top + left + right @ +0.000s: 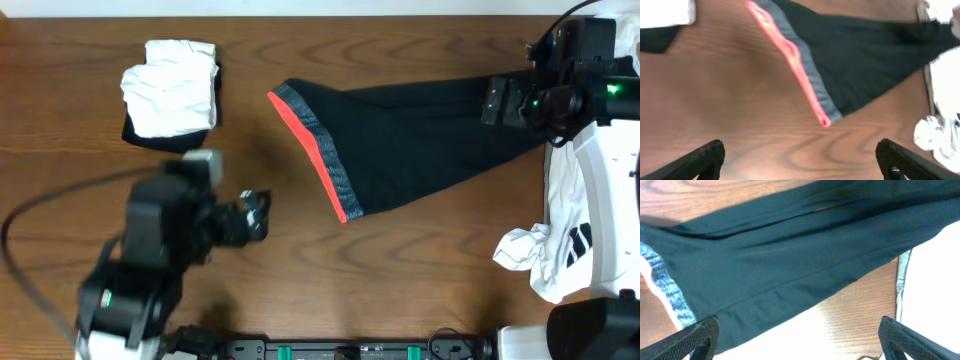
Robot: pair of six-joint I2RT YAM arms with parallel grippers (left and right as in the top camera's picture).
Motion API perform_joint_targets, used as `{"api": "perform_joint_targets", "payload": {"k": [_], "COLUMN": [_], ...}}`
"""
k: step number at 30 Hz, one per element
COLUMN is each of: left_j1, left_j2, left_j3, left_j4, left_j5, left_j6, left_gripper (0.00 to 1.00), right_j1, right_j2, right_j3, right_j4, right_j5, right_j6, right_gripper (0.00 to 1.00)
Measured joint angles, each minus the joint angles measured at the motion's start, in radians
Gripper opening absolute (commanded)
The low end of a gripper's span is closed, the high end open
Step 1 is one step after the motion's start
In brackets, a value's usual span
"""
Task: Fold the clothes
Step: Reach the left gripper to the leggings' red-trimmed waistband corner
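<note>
Black garment [420, 140] lies spread flat, probably so its edges can be grabbed. Right gripper [494, 102] hovers over its narrow end, jaws wide. Left gripper [260, 214], jaws wide too and empty, hangs just off its striped band [315, 150].

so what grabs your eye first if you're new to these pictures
The black garment stretched across the middle of the table, with a bright red-and-grey band along its left end. Next come the neat folded stack of white on black cloth at the upper left of the overhead view, and the rumpled white garment heaped at the right edge.
</note>
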Motion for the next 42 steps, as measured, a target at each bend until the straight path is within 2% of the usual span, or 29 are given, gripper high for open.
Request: {"api": "perform_joint_targets", "payload": {"k": [3, 9, 13, 26, 34, 38, 39, 40, 41, 42], "left_j1": [-0.084, -0.220, -0.244, -0.325, -0.333, -0.333, -0.333, -0.333, -0.333, -0.333], "left_j2": [0.158, 0.384, 0.473, 0.640, 0.645, 0.645, 0.645, 0.645, 0.645, 0.645], "left_j3": [0.063, 0.068, 0.068, 0.068, 0.068, 0.068, 0.068, 0.068, 0.068, 0.068], "left_j4": [0.059, 0.234, 0.243, 0.216, 0.198, 0.155, 0.145, 0.136, 0.131, 0.129], "left_j5": [0.001, 0.004, 0.008, 0.018, -0.013, -0.025, -0.031, -0.036, -0.044, -0.051], "left_j6": [-0.002, -0.006, -0.012, -0.068, -0.071, -0.071, -0.071, -0.071, -0.071, -0.071], "left_gripper": [0.98, 0.98, 0.98, 0.98, 0.98, 0.98, 0.98, 0.98, 0.98, 0.98], "right_j1": [0.000, 0.000, 0.000, 0.000, 0.000, 0.000, -0.002, -0.004, -0.010, -0.016], "right_j2": [0.000, 0.000, 0.000, 0.000, 0.000, 0.000, 0.000, 0.000, 0.000, 0.000], "right_j3": [0.000, 0.000, 0.000, 0.000, 0.000, 0.000, -0.003, -0.008, -0.019, -0.037], "right_j4": [0.000, 0.000, 0.000, 0.000, 0.006, -0.074, -0.095, -0.100, -0.100, -0.097], "right_j5": [0.000, 0.000, 0.000, 0.000, -0.006, -0.006, -0.005, -0.005, -0.006, -0.005], "right_j6": [0.000, -0.003, -0.003, -0.003, -0.003, -0.007, -0.007, -0.006, -0.009, -0.005], "right_gripper": [0.99, 0.99, 0.99, 0.99, 0.99, 0.99, 0.97, 0.83, 0.62, 0.36]}}
